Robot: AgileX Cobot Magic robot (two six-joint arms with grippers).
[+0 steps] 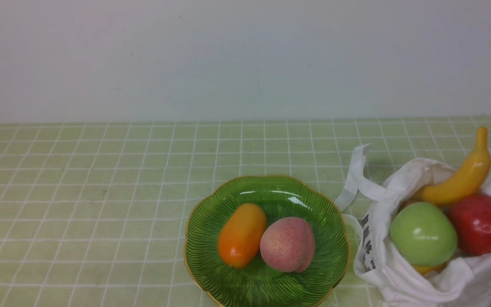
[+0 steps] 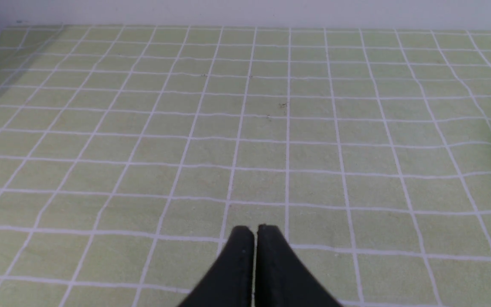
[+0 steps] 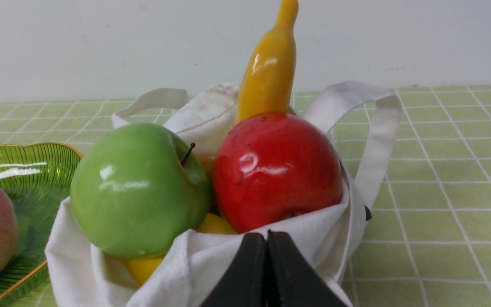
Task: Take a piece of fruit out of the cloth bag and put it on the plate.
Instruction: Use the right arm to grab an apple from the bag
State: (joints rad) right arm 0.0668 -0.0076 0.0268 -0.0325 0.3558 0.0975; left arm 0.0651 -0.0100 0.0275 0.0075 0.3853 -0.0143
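While both the left pincer (image 2: pixel 255 230) and the right pincer (image 3: pixel 267 235) are closed on nothing, the green apple (image 1: pixel 423 234) sits right of the plate (image 1: pixel 194 264), in the bag's (image 1: pixel 388 256) mouth. It is probably light, stiff and slippery; I would grasp it across its widest sides.

Left claw (image 2: pixel 255 228) shut; right claw (image 3: pixel 267 234) likewise shut; both apparently empty.

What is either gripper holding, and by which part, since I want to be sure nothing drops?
Nothing is held: the left gripper and right gripper are both shut with nothing between their fingertips.
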